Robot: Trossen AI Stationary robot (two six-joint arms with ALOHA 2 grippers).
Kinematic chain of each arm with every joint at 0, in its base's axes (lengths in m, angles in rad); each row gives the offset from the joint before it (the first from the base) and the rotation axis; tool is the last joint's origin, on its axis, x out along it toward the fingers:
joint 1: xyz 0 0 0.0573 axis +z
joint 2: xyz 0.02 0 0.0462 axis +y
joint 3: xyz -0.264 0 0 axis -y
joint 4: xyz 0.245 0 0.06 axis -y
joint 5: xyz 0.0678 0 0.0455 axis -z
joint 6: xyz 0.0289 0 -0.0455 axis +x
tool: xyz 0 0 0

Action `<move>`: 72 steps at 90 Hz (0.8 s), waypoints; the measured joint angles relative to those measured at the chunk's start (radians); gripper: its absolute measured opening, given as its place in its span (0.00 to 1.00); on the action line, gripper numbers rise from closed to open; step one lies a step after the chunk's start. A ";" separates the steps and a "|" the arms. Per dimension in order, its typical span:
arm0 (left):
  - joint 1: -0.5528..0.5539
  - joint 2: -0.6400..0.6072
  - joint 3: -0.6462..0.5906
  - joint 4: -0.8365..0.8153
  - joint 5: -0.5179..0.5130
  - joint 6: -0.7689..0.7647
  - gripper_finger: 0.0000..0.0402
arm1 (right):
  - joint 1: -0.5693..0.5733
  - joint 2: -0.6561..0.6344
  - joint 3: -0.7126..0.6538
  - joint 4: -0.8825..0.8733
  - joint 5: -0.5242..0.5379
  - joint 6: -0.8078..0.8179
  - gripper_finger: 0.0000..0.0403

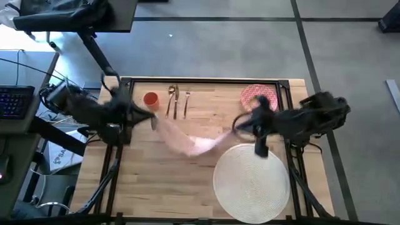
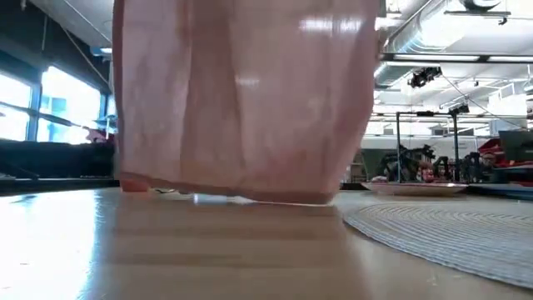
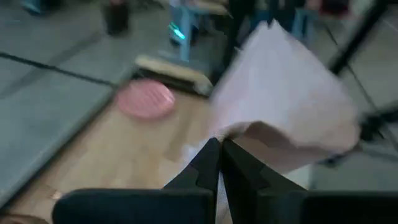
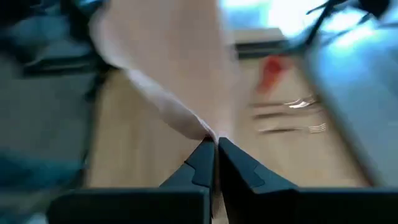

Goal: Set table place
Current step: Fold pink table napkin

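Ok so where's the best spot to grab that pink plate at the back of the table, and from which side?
Take the pink plate by its rim, at the edge facing the placemat. It lies flat, so only the thin rim gives a claw something to close on. The right claw is nearest, but it is shut on the napkin, as is the left claw, so the napkin probably goes down first.

Napkin hangs stretched across mid-table, blocking passage there. Cup, cutlery and plate occupy the far edge. Placemat fills the near right; near left lies open.
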 joint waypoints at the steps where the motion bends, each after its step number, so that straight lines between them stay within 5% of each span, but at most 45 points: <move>1: 0.008 -0.001 0.006 -0.002 -0.010 0.009 0.00 | -0.007 -0.007 -0.009 -0.004 0.013 0.004 0.00; 30: 0.377 0.011 -0.004 0.024 -0.114 0.343 0.00 | -0.300 -0.099 -0.151 -0.082 0.335 -0.022 0.00; 46: 0.545 0.055 -0.020 0.233 -0.072 0.686 0.00 | -0.417 -0.098 -0.148 -0.023 0.488 -0.162 0.00; 59: 0.562 0.061 -0.016 0.401 0.087 0.834 0.00 | -0.387 -0.113 -0.106 -0.026 0.500 -0.186 0.00; 72: 0.508 0.054 -0.013 0.243 0.134 0.743 0.00 | -0.252 -0.125 -0.111 -0.075 0.421 -0.135 0.00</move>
